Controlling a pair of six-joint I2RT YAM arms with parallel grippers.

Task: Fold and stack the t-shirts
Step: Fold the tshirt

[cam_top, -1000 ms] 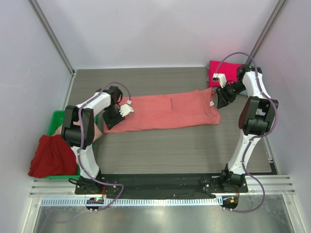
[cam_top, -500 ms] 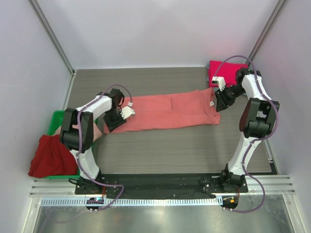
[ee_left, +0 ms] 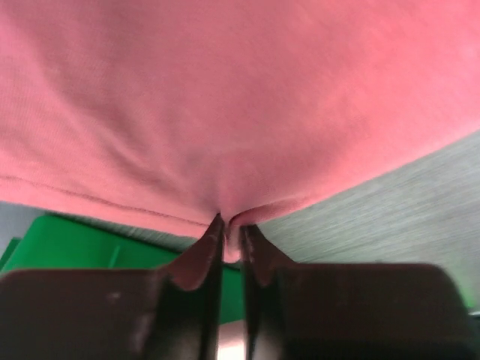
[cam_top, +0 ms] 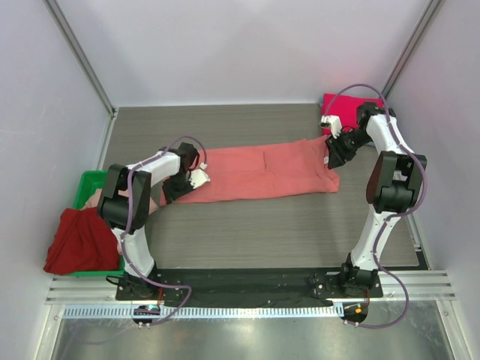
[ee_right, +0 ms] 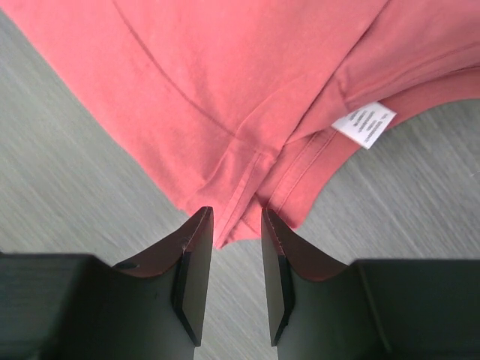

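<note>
Pale walls on three sides, with metal posts running up the back corners of the top view

Grey wood-grain table filling the middle of that view, bare boards in front of and behind the cloth

Salmon-coral t-shirt laid flat across the centre as a long band, long axis left to right and tilted a little, left end lower in the frame, right end higher. Neck end pointing right, hem end pointing left. Lying in the same place and at the same slant as half a second ago

Dark red t-shirt heaped at lower left, draped over the front edge of the green bin, well apart from the salmon one

Magenta t-shirt folded small in the upper right corner, close behind the right arm

Left gripper at the hem end, fingers pressed nearly together and pinching a small pleat of the hem, green bin showing below the cloth in the wrist view. Earlier already over that end, since lowered and closed on the cloth

Right gripper at the neck end, fingers parted with a narrow gap, the corner of cloth beside the collar dipping into that gap, not clamped. Moved leftward from beside the shirt onto its edge over the last second

Small white label at upper right of the right wrist view, turned out over the neckline
</note>
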